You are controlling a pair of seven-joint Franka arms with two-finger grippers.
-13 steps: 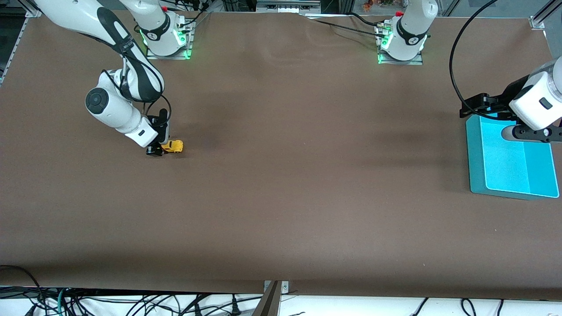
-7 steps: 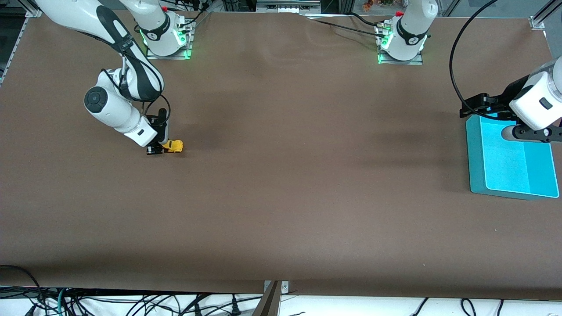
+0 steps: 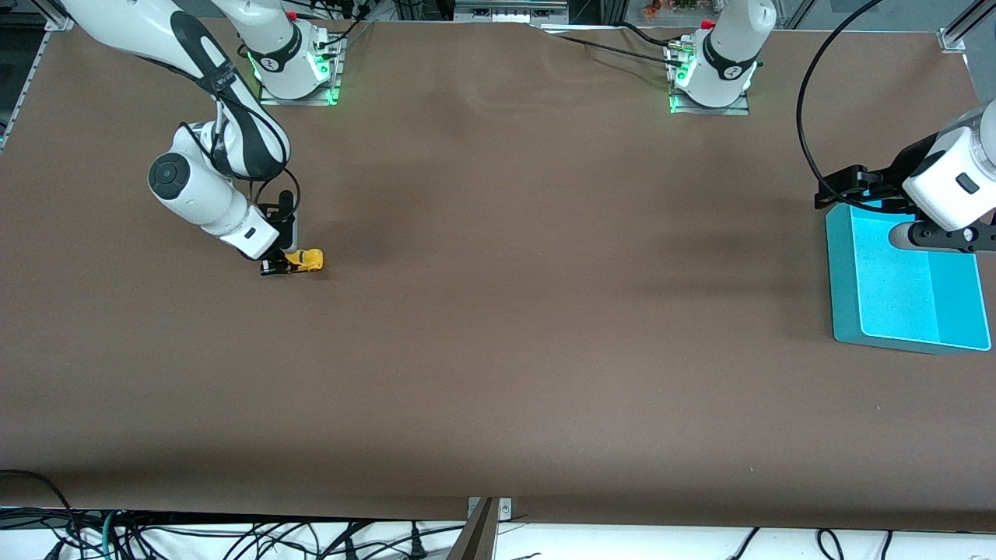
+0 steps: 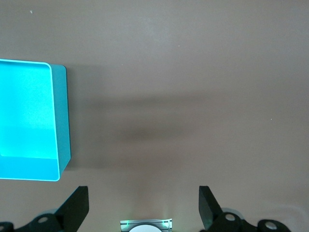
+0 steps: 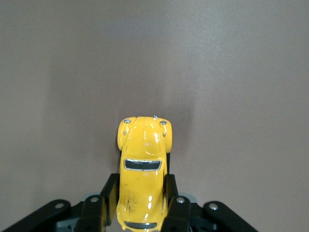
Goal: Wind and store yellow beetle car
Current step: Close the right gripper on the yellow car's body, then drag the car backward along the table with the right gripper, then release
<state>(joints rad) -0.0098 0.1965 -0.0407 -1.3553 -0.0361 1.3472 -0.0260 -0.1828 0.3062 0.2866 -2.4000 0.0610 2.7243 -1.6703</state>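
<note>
Right arm: I reach down from my base to the table [image 3: 498,350] at my end.
Right gripper [image 3: 282,266]: low at the table, my fingers [image 5: 102,205] clamped on the car [image 5: 143,171].
Left arm: I wait, wrist raised.
Left gripper [image 4: 143,205]: up over the table, fingers [image 4: 77,207] spread wide, gripping nothing.

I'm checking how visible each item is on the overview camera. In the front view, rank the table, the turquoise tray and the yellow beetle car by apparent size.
1. Table, filling most of the view.
2. Turquoise tray, at the left arm's end.
3. Yellow beetle car, tiny, gripped by the right tool.
</note>
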